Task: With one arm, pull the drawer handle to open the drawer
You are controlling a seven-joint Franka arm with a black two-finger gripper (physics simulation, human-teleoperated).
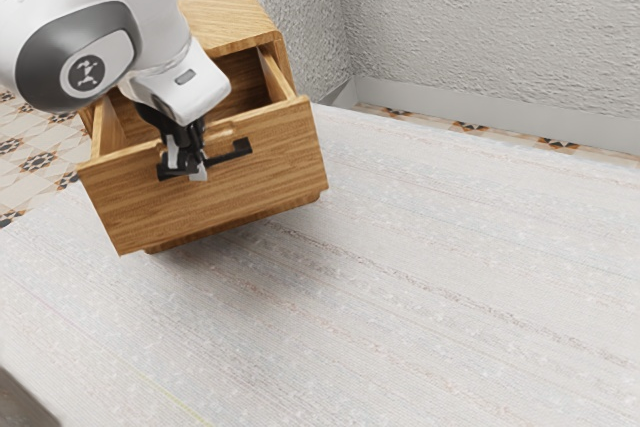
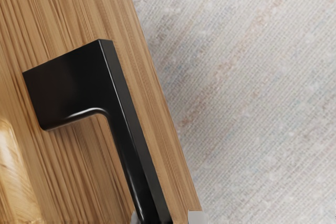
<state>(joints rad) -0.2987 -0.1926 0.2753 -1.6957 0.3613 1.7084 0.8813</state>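
- Gripper (image 1: 185,165) clamped across handle (image 1: 228,153), toward the bar's end at the exterior view's left.
- Handle: black rigid bar, smooth-looking, probably slick. Best taken square on the straight bar, not on the corner posts.
- Drawer (image 1: 235,187): wood, standing well out of cabinet (image 1: 225,17), on table (image 1: 450,277) at the exterior view's upper left.
- Likely light and stiff; could bind under an off-axis pull.
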